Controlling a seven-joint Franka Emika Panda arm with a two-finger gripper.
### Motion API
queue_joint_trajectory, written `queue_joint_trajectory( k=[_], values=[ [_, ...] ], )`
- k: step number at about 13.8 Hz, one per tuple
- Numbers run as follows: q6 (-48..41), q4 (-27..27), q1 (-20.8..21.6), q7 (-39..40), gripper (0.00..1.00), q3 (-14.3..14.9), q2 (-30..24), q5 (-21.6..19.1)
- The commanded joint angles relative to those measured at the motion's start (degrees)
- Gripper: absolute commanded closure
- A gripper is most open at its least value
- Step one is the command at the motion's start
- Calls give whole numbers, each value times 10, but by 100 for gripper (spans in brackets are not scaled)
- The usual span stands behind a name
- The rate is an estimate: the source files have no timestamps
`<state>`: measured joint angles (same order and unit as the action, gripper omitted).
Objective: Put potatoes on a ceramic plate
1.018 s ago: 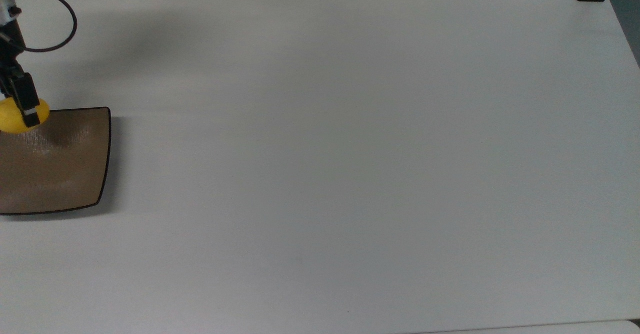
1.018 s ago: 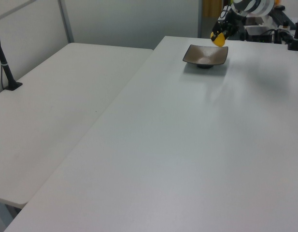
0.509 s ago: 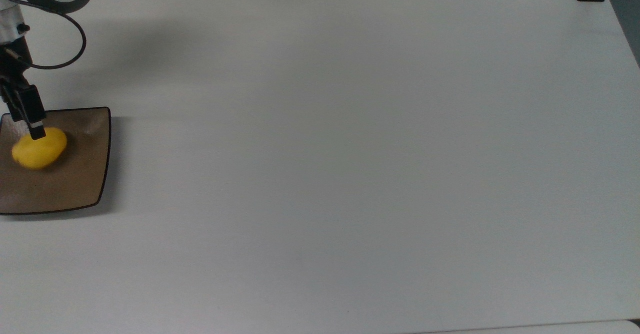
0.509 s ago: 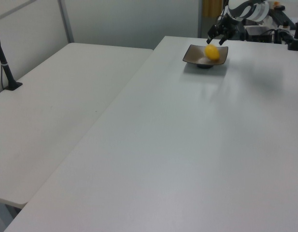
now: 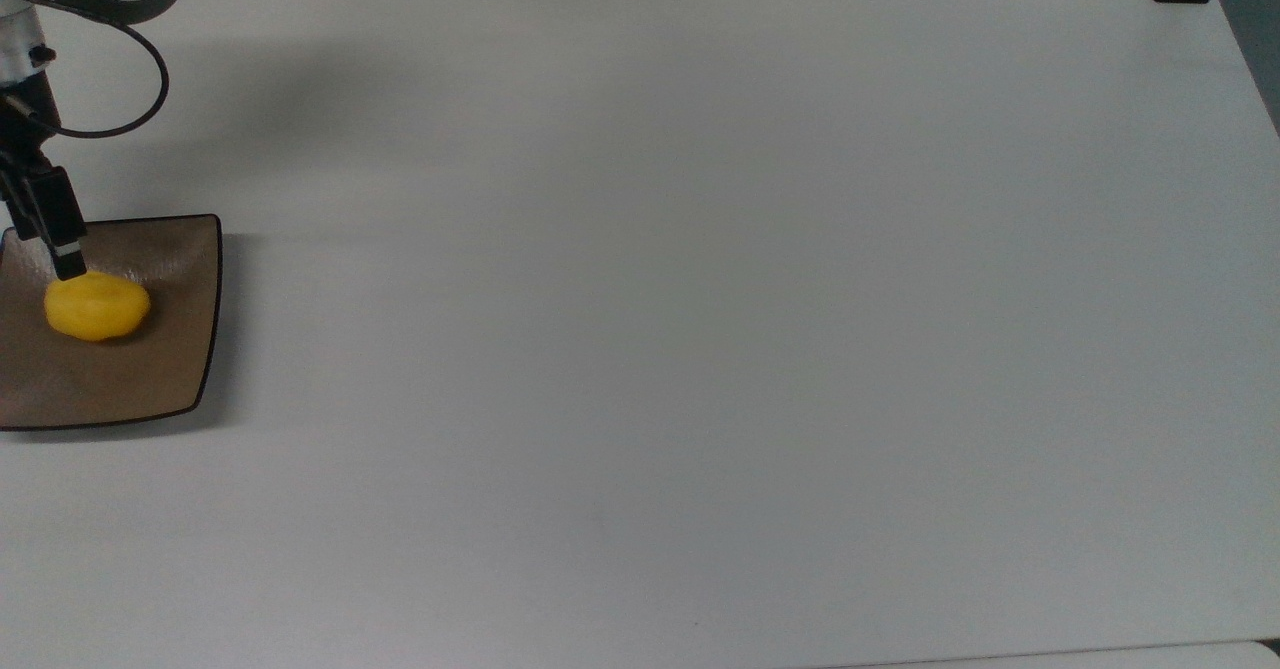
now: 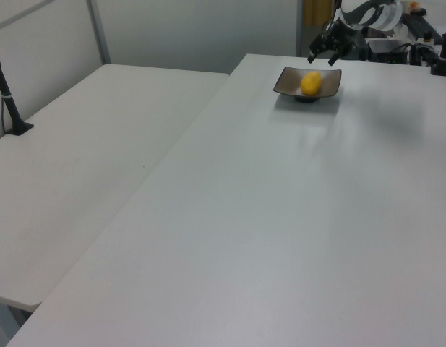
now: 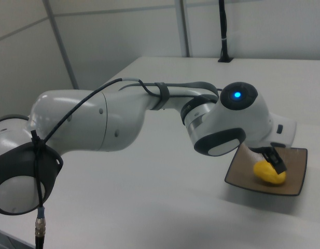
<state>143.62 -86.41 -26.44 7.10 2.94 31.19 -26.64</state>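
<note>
**Potato lies on the plate**

Top view: we see the potato, a smooth yellow oval, lying in the brown square plate; we judge it light, firm, rollable, best held across its narrow middle.

Left view: the gripper hovers above, fingers spread and empty.

Right view: a fingertip hangs just over it.

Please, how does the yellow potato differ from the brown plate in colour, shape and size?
Colour: the potato is bright yellow all over; the ceramic plate is glossy brown with a thin dark rim.
Shape: the potato is a rounded oval lump; the plate is square with upturned corners.
Size: the potato is much smaller than the plate and lies inside it.
Both look smooth.
</note>
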Motion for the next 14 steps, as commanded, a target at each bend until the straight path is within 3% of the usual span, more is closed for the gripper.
queue_joint_trajectory(
  k=[1,3,8,10,14],
  values=[
    [-73,8,10,-16,0,1,-24,38],
    [-142,8,20,-16,0,1,-39,105],
    [-311,7,45,-16,0,0,-100,203],
    [-407,4,67,-20,0,-11,-139,261],
    [-466,-21,92,-81,0,-39,-200,285]
  ],
)
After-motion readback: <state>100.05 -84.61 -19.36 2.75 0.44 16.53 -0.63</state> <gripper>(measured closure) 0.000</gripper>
